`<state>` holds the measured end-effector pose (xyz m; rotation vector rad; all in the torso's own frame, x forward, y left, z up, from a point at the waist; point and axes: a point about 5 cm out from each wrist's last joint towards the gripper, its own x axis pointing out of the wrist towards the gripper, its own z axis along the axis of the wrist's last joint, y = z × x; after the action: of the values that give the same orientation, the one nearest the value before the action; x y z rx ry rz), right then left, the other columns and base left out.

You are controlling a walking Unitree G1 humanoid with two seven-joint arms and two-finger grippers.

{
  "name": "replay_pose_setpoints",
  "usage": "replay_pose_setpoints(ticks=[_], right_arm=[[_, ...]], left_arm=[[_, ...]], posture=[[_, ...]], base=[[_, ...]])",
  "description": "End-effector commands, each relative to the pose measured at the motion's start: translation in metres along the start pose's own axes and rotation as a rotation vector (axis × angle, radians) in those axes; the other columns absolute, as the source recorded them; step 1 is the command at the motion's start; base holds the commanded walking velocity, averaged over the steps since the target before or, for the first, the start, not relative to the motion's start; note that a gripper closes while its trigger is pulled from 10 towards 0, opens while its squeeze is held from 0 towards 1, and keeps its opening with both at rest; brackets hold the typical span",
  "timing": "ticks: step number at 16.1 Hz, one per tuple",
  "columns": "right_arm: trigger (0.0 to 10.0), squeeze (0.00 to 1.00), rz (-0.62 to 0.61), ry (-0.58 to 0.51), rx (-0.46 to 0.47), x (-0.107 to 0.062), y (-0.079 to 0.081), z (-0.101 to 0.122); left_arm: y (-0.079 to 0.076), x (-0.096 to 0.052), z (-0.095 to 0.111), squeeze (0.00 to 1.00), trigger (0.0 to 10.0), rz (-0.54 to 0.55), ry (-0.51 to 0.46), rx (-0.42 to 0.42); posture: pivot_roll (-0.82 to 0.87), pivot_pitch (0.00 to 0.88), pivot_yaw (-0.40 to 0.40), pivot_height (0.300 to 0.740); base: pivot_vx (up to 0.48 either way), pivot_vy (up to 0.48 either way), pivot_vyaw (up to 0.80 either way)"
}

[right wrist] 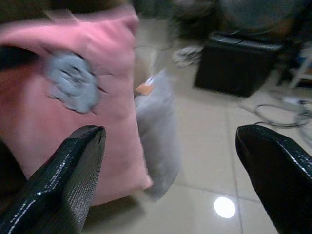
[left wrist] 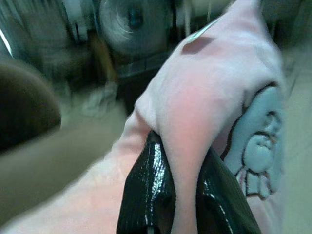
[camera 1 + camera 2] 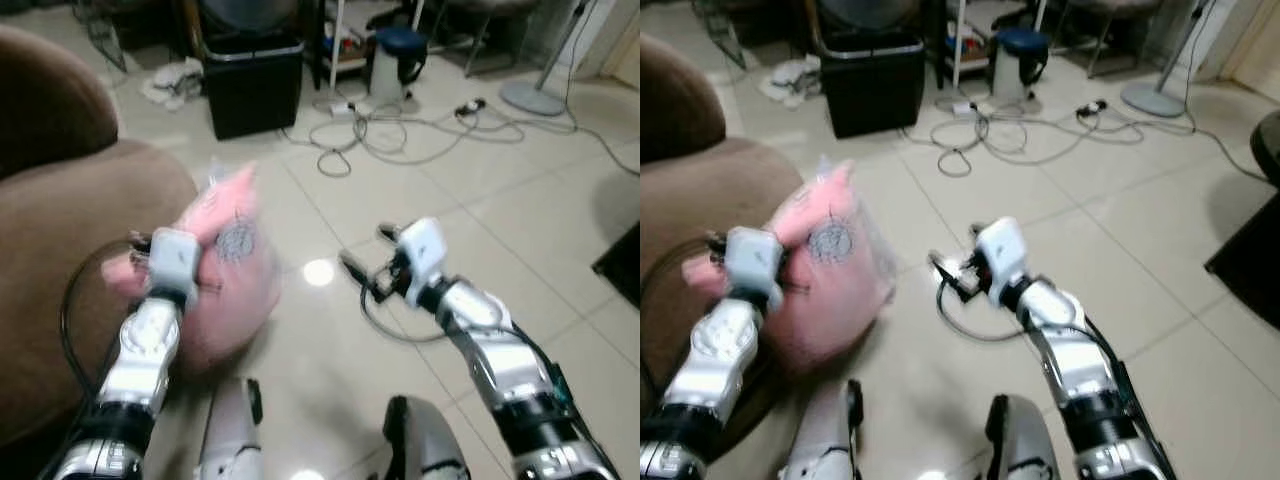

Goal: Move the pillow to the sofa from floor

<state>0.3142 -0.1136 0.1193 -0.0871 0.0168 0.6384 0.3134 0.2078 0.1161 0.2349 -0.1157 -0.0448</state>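
The pink pillow (image 3: 225, 270) is held off the floor (image 3: 420, 200) by the left gripper (image 3: 170, 262), whose black fingers (image 2: 146, 195) are pinched tight on a fold of its cover, so that it can be carried by the fabric alone. It hangs just beside the brown sofa (image 3: 70, 240), near the edge of the seat. The right gripper (image 3: 362, 262) is kept empty and spread wide beside the pillow, probably ready to steady it. The pillow is judged not yet set down on the sofa.
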Motion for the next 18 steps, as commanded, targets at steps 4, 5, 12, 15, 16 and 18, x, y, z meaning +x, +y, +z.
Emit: replay_pose_setpoints(ticks=[4,5,12,15,16,18], right_arm=[[10.0,0.00,-0.148,-0.032,0.006,0.009,-0.010,0.006],[10.0,0.00,-0.176,-0.034,0.008,0.011,-0.012,0.008],[10.0,0.00,-0.228,-0.049,0.018,0.020,-0.020,0.017],[10.0,0.00,-0.210,-0.029,0.027,0.024,-0.019,0.016],[10.0,0.00,-0.195,-0.028,0.031,0.026,-0.014,0.016],[10.0,0.00,-0.181,-0.033,0.035,0.030,-0.010,0.018]], left_arm=[[-0.007,0.004,0.041,0.00,10.0,0.021,-0.125,-0.152],[-0.003,-0.002,0.042,0.00,10.0,0.037,-0.107,-0.158],[0.000,-0.013,0.049,0.00,10.0,-0.006,-0.088,-0.052],[0.004,-0.015,0.048,0.00,10.0,0.034,-0.062,-0.017],[0.008,-0.018,0.046,0.00,10.0,0.044,-0.045,-0.001],[0.013,-0.020,0.045,0.00,10.0,0.074,-0.051,0.023]], posture=[[0.22,0.000,-0.036,0.591],[0.22,0.000,-0.035,0.601],[0.24,0.000,-0.046,0.666],[0.26,0.000,-0.053,0.696],[0.26,0.000,-0.052,0.711],[0.26,0.000,-0.052,0.731]], base=[[0.000,0.000,0.00],[0.000,0.000,0.00],[0.000,0.000,0.00],[0.000,0.000,0.00],[0.000,0.000,0.00],[0.000,0.000,0.00]])
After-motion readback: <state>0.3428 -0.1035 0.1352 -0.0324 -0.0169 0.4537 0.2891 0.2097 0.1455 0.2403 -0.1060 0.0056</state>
